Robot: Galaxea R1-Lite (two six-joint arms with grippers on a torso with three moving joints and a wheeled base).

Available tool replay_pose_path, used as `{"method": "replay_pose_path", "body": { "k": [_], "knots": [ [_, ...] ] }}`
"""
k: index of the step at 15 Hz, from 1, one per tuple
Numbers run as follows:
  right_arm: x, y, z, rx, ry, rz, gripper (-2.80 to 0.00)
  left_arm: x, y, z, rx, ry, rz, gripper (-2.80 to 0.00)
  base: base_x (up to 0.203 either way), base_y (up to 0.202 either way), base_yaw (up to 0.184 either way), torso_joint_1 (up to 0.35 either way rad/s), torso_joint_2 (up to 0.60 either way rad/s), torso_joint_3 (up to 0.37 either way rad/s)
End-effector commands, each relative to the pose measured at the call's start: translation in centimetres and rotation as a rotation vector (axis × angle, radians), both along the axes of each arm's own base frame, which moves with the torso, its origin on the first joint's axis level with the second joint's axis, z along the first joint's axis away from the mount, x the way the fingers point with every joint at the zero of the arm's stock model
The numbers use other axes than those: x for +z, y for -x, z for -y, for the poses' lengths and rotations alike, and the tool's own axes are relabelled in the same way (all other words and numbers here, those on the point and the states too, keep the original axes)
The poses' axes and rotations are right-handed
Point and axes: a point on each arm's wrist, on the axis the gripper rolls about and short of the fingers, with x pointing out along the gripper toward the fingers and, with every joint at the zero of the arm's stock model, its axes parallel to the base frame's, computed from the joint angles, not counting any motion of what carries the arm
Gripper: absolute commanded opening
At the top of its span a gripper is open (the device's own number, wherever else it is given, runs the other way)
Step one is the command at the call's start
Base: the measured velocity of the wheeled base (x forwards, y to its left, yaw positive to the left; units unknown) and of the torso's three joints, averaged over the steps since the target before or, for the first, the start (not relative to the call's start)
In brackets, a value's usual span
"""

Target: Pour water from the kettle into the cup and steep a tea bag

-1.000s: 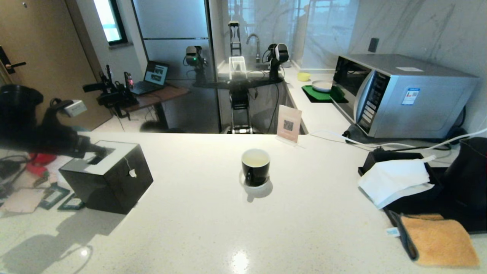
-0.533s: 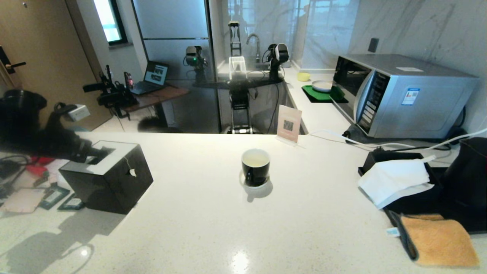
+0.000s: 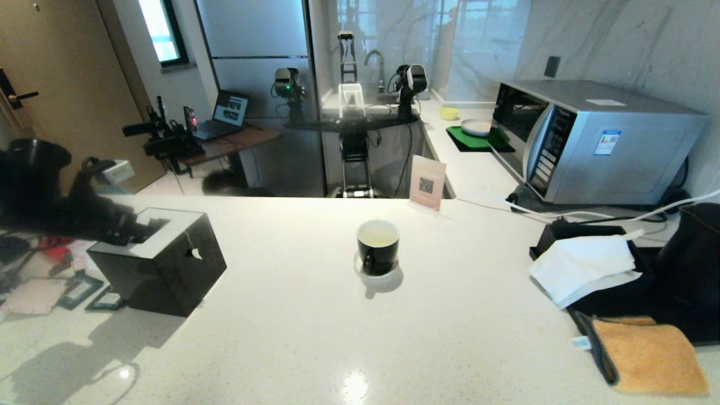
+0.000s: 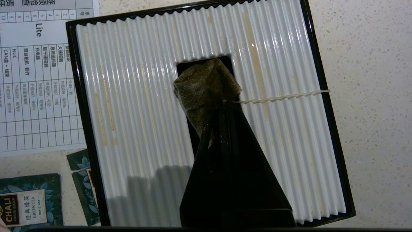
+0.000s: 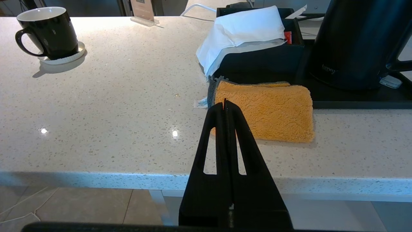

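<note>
Wet brown tea bag [image 4: 206,88] pinched by left gripper [image 4: 222,104] over box slot [image 4: 190,66].

One cup [image 3: 378,246], one kettle [image 5: 357,42], one tea bag [image 4: 206,93], two sachets [image 4: 30,199]

Over the last second the left gripper [image 3: 136,232] moved down a little at the slot in the black box [image 3: 160,260], shifting slightly to the right in the head view and sitting slightly lower over the white ribbed top. Its arm's dark bulk at the far left sank lower in the head view, and the white block on the arm moved with it. In the left wrist view the fingers were pinched on the wet tea bag [image 4: 206,93] at the slot, its string [image 4: 280,96] trailing across the ribs.
</note>
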Motion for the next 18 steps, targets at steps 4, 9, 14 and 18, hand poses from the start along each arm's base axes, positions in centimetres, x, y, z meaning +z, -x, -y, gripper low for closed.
{"method": "replay_pose_path", "body": {
  "k": [4,9,14,18],
  "knots": [
    [0.0,0.0,0.0,0.0,0.0,-0.002,-2.8,1.3,0.5,0.2,-0.001,-0.013,0.032,-2.8,0.0,0.0,0.0,0.0,0.0,0.0],
    [0.0,0.0,0.0,0.0,0.0,-0.002,-2.8,3.3,1.1,0.2,0.007,-0.037,0.092,-2.8,0.0,0.0,0.0,0.0,0.0,0.0],
    [0.0,0.0,0.0,0.0,0.0,-0.002,-2.8,5.1,2.1,0.7,0.003,-0.055,0.139,-2.8,0.0,0.0,0.0,0.0,0.0,0.0],
    [0.0,0.0,0.0,0.0,0.0,-0.002,-2.8,5.7,2.7,0.9,0.007,-0.067,0.149,-2.8,0.0,0.0,0.0,0.0,0.0,0.0]
  ]
}}
